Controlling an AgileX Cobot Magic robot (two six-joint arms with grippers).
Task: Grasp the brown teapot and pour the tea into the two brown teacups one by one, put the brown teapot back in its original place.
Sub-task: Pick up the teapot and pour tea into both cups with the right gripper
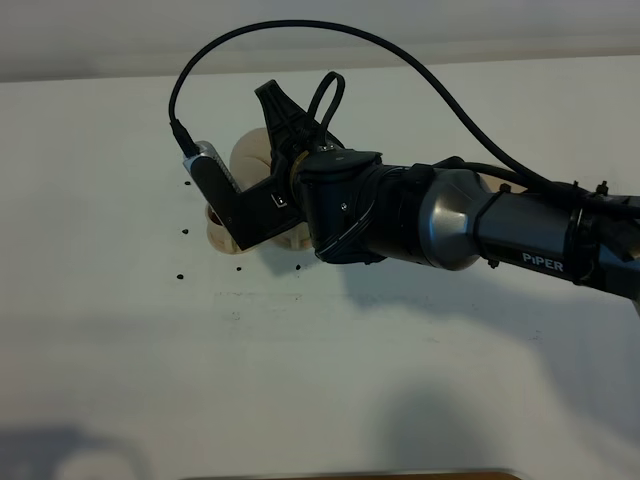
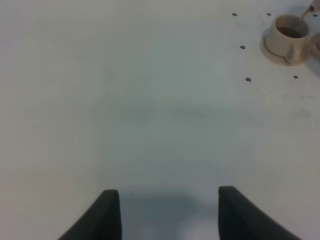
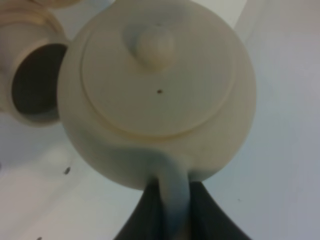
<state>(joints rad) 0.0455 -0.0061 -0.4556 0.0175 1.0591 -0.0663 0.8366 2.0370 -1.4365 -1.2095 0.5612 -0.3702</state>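
There is one brown teapot [image 3: 160, 90], with one lid [image 3: 155, 85] and one knob [image 3: 156, 46] on this lid. The brown teacups [image 2: 287, 34] are two: one is seen whole in the left wrist view, and of the second only an edge shows at the border of that picture. Under the whole cup stands one saucer [image 2: 272, 52]; if the other cup has its own I cannot tell. Near this cup, six small dark specks [image 2: 242, 47] lie on the tabletop [image 2: 150, 100]. The high view shows one robot arm [image 1: 480, 220] and black cables [image 1: 330, 30].
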